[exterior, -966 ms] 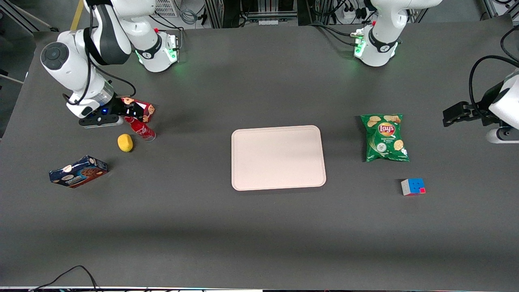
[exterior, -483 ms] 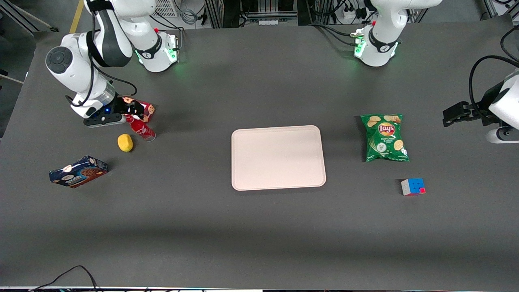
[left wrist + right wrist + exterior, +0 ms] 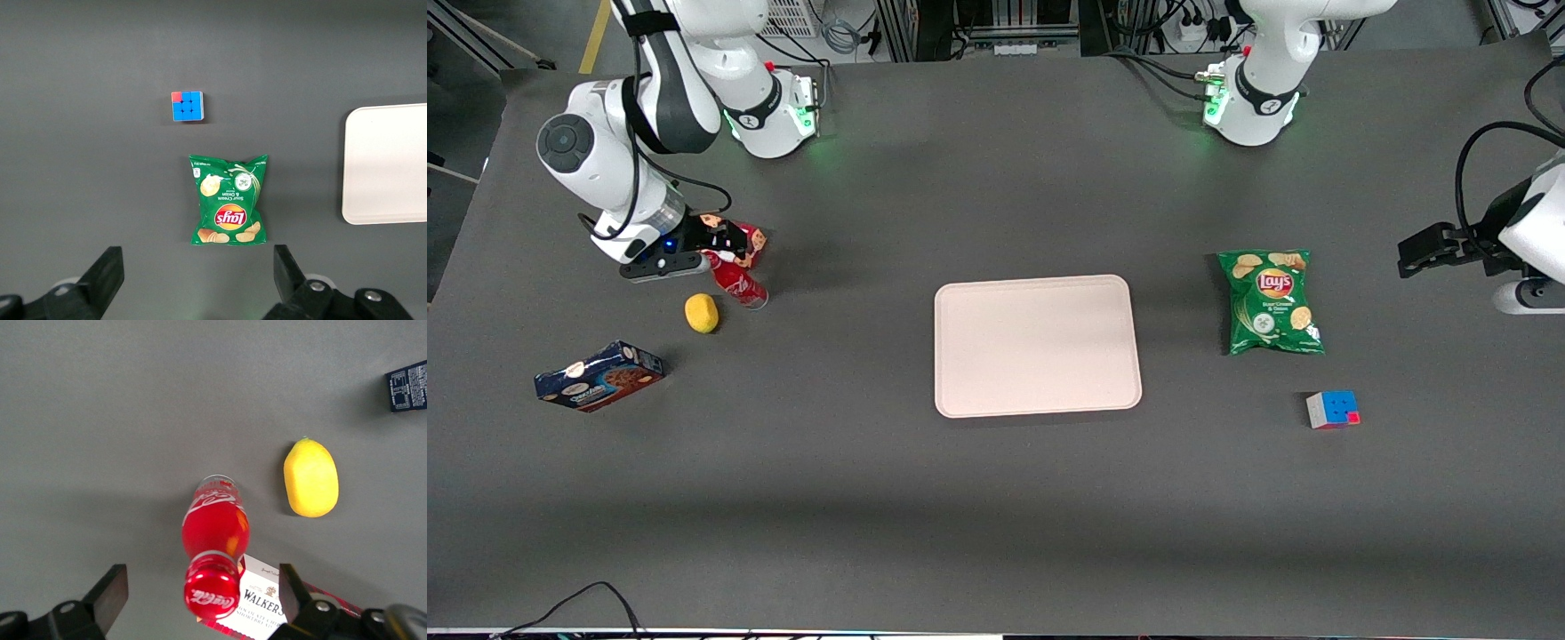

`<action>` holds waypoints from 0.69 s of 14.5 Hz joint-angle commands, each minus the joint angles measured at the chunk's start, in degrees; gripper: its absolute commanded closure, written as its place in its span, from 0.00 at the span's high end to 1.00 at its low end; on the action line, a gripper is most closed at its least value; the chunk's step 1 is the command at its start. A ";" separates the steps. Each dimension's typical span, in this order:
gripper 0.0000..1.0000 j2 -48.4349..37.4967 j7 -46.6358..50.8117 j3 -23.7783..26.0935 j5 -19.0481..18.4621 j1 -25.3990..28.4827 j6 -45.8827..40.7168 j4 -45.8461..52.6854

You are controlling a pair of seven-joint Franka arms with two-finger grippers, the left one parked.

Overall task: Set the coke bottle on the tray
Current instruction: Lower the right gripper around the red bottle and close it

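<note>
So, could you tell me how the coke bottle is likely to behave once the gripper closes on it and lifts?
The coke bottle stands upright, tall on a narrow base, so a sideways nudge would probably tip it, then roll it. Its smooth, round, glossy body may slip between the fingers. The open gripper straddles its cap; the red cookie box close beside it could get bumped.

Seen from the left wrist: green Lay's crisp bag [image 3: 229,201] flat on dark grey table [image 3: 87,133], small mostly blue puzzle cube with 1 red corner square [image 3: 187,107] near it, pale pink-beige rectangular tray [image 3: 387,163] partly in frame.
</note>
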 commanded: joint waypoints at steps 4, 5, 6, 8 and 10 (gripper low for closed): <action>0.72 1.03 -2.78 0.08 -1.92 -1.79 1.62 -0.22; 0.62 1.12 -2.78 0.08 -1.92 -1.79 1.62 -0.22; 0.53 1.21 -2.78 0.08 -1.92 -1.79 1.70 -0.22; 0.42 1.47 -2.69 0.08 -1.92 -1.79 1.70 0.04; 0.25 1.56 -2.61 0.08 -1.92 -1.79 1.79 0.13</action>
